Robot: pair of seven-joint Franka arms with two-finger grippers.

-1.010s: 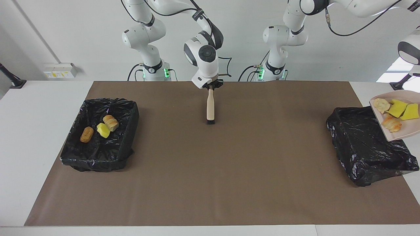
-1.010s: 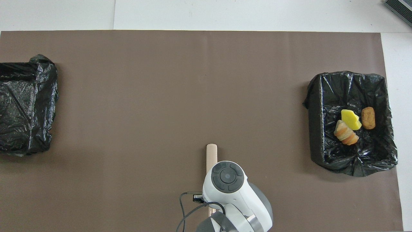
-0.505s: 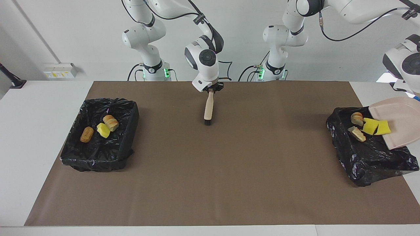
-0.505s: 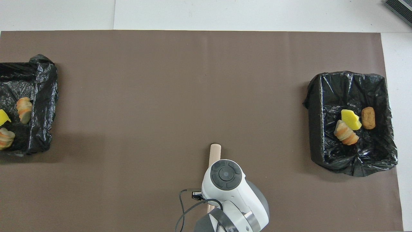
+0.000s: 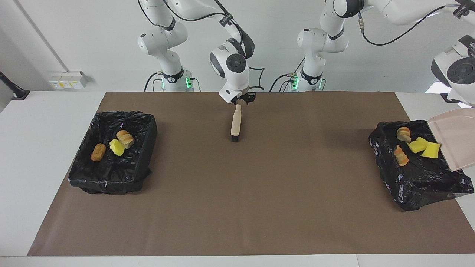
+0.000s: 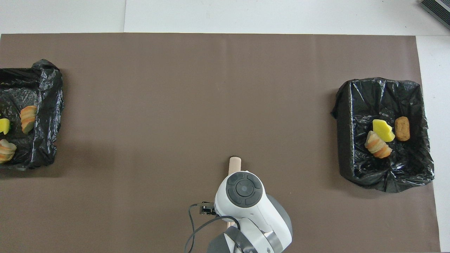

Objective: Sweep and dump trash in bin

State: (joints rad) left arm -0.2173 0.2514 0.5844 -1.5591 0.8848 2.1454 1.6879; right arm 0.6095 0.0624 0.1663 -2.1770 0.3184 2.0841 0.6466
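Trash (image 5: 417, 145): You have all seven pieces binned. Four lie in the bin at the left arm's end (image 5: 412, 194), three in the bin at the right arm's end (image 5: 111, 181).
Mat (image 5: 259, 193): No piece shows on it in either view.
Done: Sweeping and dumping both look complete.
Left: By my reading, only setting the dustpan down and drawing the arms back.
Dustpan (image 5: 454, 137): Empty, raised and tilted over the rim of the bin at the left arm's end, on that bin's side away from the table's middle.
Left gripper: Out of frame in both views. It is clenched, and since the dustpan hangs in the air under that arm, you may take it as grasping the dustpan.
Brush (image 5: 236, 124): Near the robots' edge of the mat, mid-table, bristle end pointing away from them and apparently resting on the mat.
Right gripper (image 5: 242, 99): At the brush's handle end. You cannot tell whether it grips or has let go.
Facing view only: Shows the dustpan, the fourth piece, the brush except its handle end.
Overhead view only: Looks straight down into the bin at the right arm's end. It crops the other bin to three pieces, and the right arm covers all but the brush's tip.
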